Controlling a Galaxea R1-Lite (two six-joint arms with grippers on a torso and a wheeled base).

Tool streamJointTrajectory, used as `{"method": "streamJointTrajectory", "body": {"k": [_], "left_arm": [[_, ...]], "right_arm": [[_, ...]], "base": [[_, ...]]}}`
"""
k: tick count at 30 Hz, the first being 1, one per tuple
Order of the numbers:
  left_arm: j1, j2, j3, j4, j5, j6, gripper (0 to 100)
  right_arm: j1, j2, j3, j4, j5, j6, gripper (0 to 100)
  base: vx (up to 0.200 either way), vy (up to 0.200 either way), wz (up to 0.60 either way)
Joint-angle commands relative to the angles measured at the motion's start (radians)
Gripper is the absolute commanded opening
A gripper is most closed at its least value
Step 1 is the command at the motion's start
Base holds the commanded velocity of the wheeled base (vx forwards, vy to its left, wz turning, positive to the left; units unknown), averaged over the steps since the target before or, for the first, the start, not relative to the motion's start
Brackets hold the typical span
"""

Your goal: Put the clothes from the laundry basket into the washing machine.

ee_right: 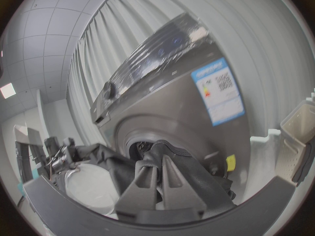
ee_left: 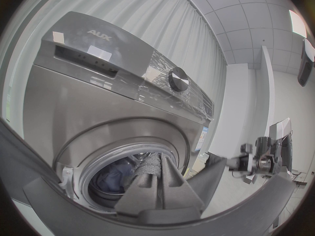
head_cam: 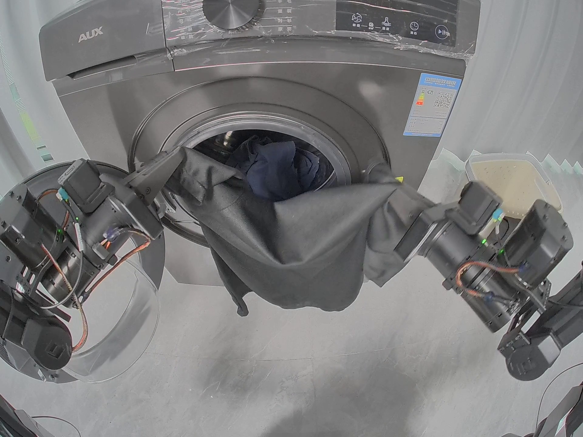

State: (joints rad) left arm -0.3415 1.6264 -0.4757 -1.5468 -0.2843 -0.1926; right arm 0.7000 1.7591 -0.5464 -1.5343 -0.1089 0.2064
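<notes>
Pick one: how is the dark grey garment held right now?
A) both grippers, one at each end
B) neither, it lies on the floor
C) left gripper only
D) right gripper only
A: the left gripper and the right gripper are each shut on one end of the dark grey garment, which sags between them in front of the washing machine.
</notes>
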Motion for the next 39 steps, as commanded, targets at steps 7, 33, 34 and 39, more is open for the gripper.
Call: {"method": "streamJointTrajectory", "body": {"k": [7,33,34,39], "left_arm": [[-0.085,0.072,-0.133,-0.001,0.046,0.002,0],[-0.166,0.061,-0.142,-0.003,0.08,0.004,0],[-0.171,0.061,-0.142,-0.003,0.08,0.004,0],[-0.185,0.055,-0.141,-0.003,0.082,0.004,0]], "right_arm": [[0.095,0.281,0.048,0.0,0.002,0.007,100],[0.07,0.741,-0.429,0.037,0.005,-0.038,100],[0.07,0.746,-0.449,0.037,0.006,-0.036,100],[0.069,0.773,-0.534,0.045,0.006,-0.038,100]], "base": [[0.0,0.0,0.0],[0.0,0.0,0.0],[0.0,0.0,0.0],[0.0,0.0,0.0]]}}
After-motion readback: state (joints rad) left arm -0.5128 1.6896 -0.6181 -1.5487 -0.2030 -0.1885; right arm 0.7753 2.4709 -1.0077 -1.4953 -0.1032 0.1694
